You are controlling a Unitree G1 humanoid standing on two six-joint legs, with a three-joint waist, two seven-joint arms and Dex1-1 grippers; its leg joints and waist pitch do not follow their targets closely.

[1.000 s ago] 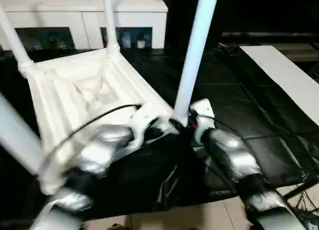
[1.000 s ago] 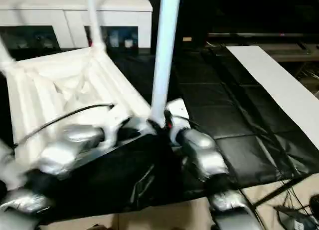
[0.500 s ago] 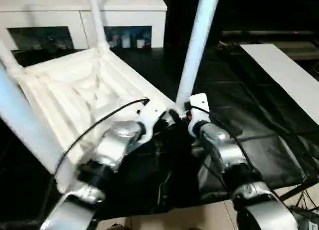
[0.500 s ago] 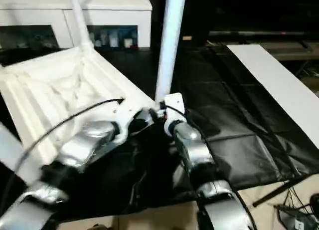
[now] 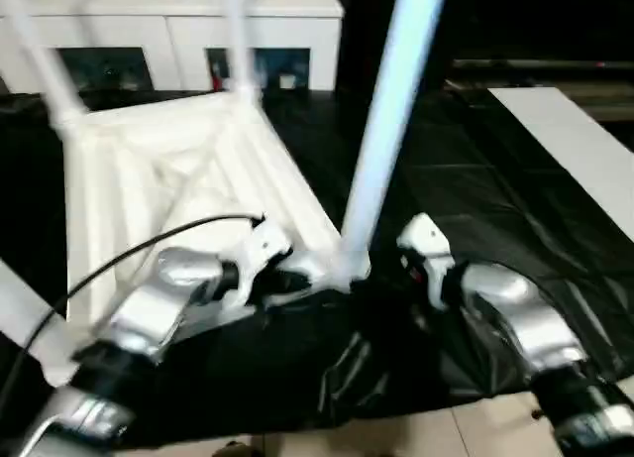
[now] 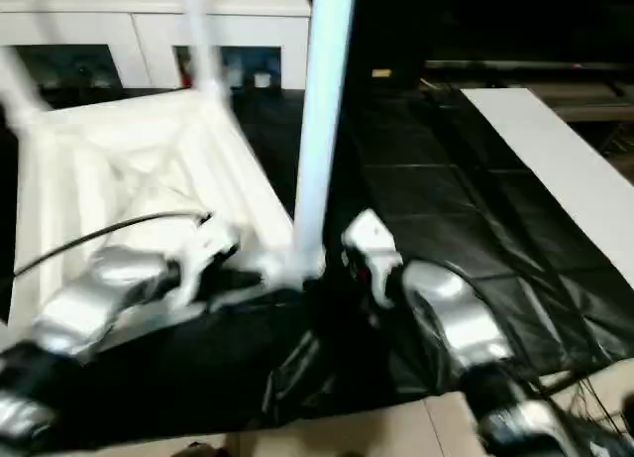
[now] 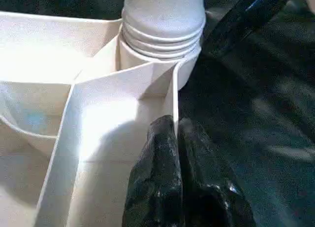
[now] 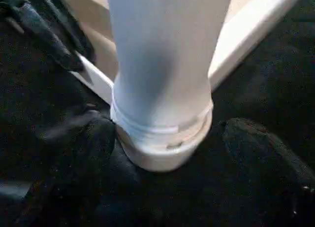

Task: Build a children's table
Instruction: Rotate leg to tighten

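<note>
The white tabletop (image 5: 178,170) lies upside down on a black mat, ribs up, with legs standing in its corner sockets. The near-right leg (image 5: 381,130) rises from its socket (image 8: 162,148). My left gripper (image 7: 174,133) is shut on the tabletop's thin rim wall (image 7: 174,94) just beside that socket; in the left eye view the left gripper (image 5: 287,277) sits at the same corner. My right gripper (image 8: 167,128) is open, one black finger (image 8: 93,143) on each side of the socket's base, apart from the leg. Its white housing (image 5: 426,244) sits just right of the leg.
A white cabinet (image 5: 287,21) with glass-fronted compartments stands behind the tabletop. The black mat (image 5: 495,179) spreads to the right, with a long white board (image 5: 584,150) on it. Light floor (image 5: 466,427) begins at the mat's near edge. A black cable (image 5: 129,259) runs along my left forearm.
My right gripper has opened wider and drawn back to the right of the near-right leg. The left gripper stays shut on the rim. The camera has shifted.
</note>
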